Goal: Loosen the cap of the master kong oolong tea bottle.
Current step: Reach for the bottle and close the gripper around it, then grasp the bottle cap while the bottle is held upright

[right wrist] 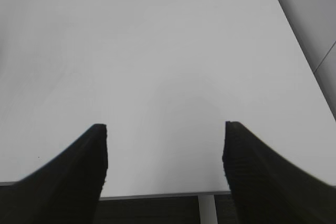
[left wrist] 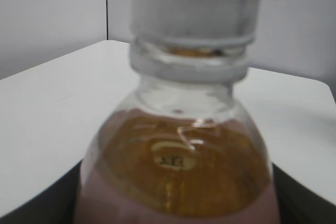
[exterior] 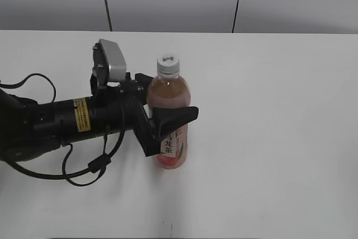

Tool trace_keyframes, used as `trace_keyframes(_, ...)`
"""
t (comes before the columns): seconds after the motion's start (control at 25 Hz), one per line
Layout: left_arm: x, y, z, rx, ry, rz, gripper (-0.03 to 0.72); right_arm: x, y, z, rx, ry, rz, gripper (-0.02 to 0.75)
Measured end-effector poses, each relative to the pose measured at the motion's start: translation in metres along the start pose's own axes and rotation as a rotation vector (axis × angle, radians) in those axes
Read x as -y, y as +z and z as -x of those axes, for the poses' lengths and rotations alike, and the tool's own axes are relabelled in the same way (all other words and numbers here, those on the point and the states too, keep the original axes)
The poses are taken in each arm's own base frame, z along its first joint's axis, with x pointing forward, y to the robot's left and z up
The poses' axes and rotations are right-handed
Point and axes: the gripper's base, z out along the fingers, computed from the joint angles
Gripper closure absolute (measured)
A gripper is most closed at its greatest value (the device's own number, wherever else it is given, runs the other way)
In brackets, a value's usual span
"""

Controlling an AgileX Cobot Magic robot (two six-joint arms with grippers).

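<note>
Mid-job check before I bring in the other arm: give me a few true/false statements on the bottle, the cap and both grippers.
1. The master kong oolong tea bottle stands upright on the table. True.
2. The left gripper grips the cap. False: its fingers close around the bottle's body, below the cap.
3. The cap is on the bottle neck. True.
4. The right gripper holds the cap. False: its fingers are spread with only bare table between them.
5. The bottle is empty. False: tea fills it up to the shoulder.
</note>
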Motion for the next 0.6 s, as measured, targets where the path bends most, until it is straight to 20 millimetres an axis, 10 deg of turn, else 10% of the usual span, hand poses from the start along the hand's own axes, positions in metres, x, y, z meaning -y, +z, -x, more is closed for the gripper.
trace_keyframes(0.6,0.0027,-0.0002,-0.0005,-0.005,0.017,-0.031,0.231,0.0000,0.0000,0.0000,0.000,0.000,0.000,0.219)
